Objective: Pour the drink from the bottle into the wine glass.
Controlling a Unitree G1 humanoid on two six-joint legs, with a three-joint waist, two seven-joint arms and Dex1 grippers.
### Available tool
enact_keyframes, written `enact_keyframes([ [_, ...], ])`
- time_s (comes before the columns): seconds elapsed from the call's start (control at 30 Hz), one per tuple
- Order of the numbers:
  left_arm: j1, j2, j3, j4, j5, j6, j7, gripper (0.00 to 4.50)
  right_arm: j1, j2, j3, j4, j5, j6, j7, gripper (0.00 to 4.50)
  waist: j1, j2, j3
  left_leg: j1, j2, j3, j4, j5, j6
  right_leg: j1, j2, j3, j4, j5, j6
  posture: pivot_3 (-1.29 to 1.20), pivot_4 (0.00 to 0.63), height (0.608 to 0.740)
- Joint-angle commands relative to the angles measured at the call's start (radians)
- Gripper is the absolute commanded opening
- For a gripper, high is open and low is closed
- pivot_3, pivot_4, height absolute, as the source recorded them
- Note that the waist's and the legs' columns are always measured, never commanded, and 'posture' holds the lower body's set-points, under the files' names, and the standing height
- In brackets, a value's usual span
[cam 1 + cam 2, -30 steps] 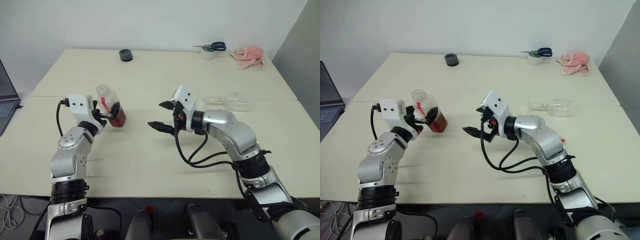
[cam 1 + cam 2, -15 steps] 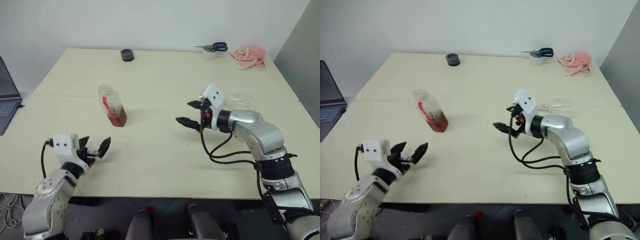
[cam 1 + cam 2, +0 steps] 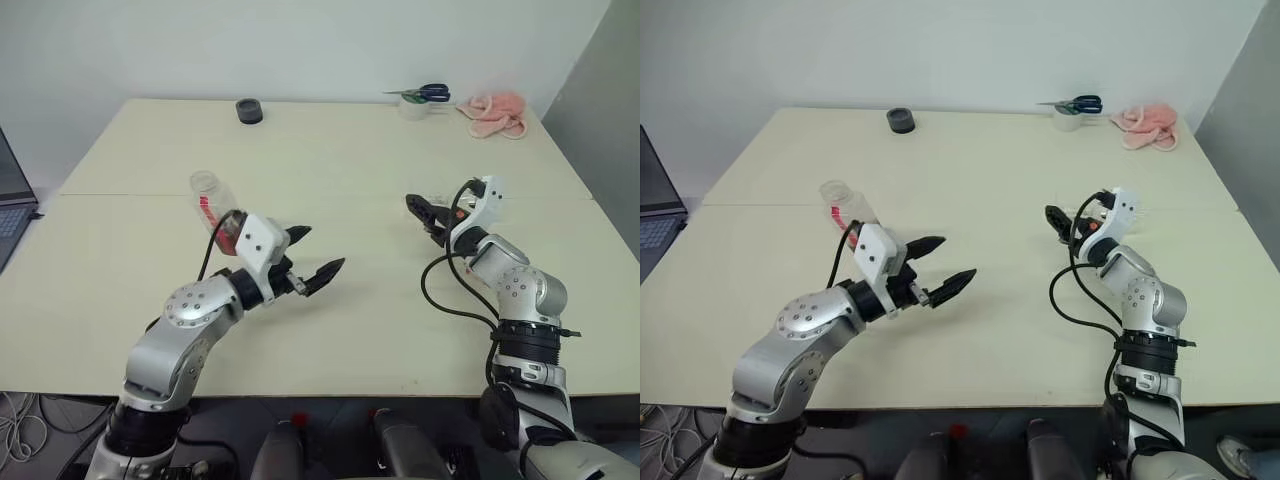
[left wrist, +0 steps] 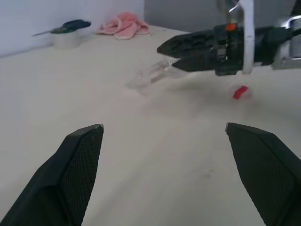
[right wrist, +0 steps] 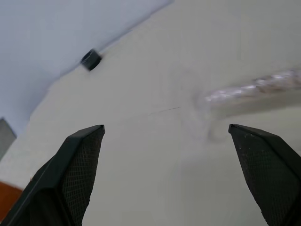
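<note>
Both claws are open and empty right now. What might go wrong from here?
The clear stemmed wine glass lies on its side beside the open right claw; a nudge may roll it away. The small clear plastic bottle with the red-and-white label stands, seemingly uncapped, just behind the left arm, whose open left claw points away from it; a swing could tip it and spill.

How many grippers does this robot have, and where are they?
2. The left gripper hangs open over the table's near middle, in front of the bottle. The right gripper is open at the lying wine glass on the right.
</note>
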Motion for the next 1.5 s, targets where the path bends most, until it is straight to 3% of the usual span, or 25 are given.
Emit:
enact_keyframes([
  [0.03, -0.016, 0.001, -0.001, 0.013, 0.018, -0.021, -0.014, 4.45, -0.082, 0.031, -0.093, 0.073, 0.081, -0.069, -0.076, 4.5, -0.007, 0.0, 0.0, 0.0, 0.0, 0.0, 0.0, 0.0, 0.0, -0.001, 0.0, 0.0, 0.0, 0.0, 0.0, 0.0, 0.15, 0.74],
  [0.3, -0.012, -0.004, 0.008, 0.029, 0.036, -0.043, -0.02, 4.45, -0.24, 0.032, -0.253, 0.425, 0.203, -0.226, -0.125, 4.5, -0.014, 0.0, 0.0, 0.0, 0.001, 0.0, 0.001, 0.0, 0.0, -0.001, 0.001, 0.001, 0.0, -0.001, 0.002, 0.0, 0.15, 0.74],
  [0.77, 0.003, 0.0, 0.022, 0.009, 0.056, -0.035, 0.005, 4.45, -0.366, -0.002, -0.34, 0.782, 0.258, -0.481, -0.109, 4.5, -0.017, 0.001, 0.0, 0.0, 0.001, 0.001, 0.001, 0.0, 0.0, -0.001, 0.002, 0.001, 0.0, -0.001, 0.002, 0.0, 0.15, 0.74],
  [0.9, 0.001, 0.012, 0.03, -0.002, 0.055, -0.028, 0.009, 4.5, -0.389, -0.024, -0.361, 0.886, 0.27, -0.54, -0.1, 3.6, -0.017, 0.001, 0.0, -0.001, 0.001, 0.001, 0.001, 0.0, 0.0, 0.0, 0.002, 0.001, 0.0, -0.001, 0.002, 0.0, 0.15, 0.74],
  [1.2, -0.001, 0.019, 0.037, -0.004, 0.052, -0.024, 0.017, 4.5, -0.401, -0.038, -0.378, 0.979, 0.283, -0.597, -0.111, 0.34, -0.016, 0.0, 0.0, 0.001, 0.001, 0.0, 0.001, 0.0, 0.0, 0.002, 0.002, 0.0, 0.0, -0.002, 0.004, 0.0, 0.15, 0.74],
  [1.4, -0.005, 0.018, 0.036, 0.003, 0.053, -0.027, 0.017, 4.5, -0.429, -0.038, -0.346, 0.932, 0.275, -0.583, -0.063, 0.19, -0.016, 0.001, 0.0, 0.002, 0.001, 0.0, 0.001, 0.0, 0.0, 0.004, 0.002, 0.0, -0.001, -0.003, 0.004, 0.0, 0.15, 0.74],
  [1.47, -0.006, 0.021, 0.039, 0.008, 0.056, -0.034, 0.016, 4.5, -0.432, -0.026, -0.263, 0.846, 0.221, -0.573, -0.008, 0.19, -0.016, 0.001, 0.001, 0.002, 0.001, 0.0, 0.001, 0.0, 0.0, 0.003, 0.002, 0.0, -0.001, -0.003, 0.004, 0.0, 0.15, 0.74],
  [1.5, -0.005, 0.022, 0.047, 0.012, 0.057, -0.04, 0.016, 4.5, -0.418, -0.015, -0.163, 0.746, 0.152, -0.58, 0.041, 0.19, -0.017, 0.002, 0.001, 0.001, 0.001, 0.0, 0.001, 0.0, 0.0, 0.003, 0.002, 0.001, -0.001, -0.003, 0.004, 0.0, 0.15, 0.74],
])
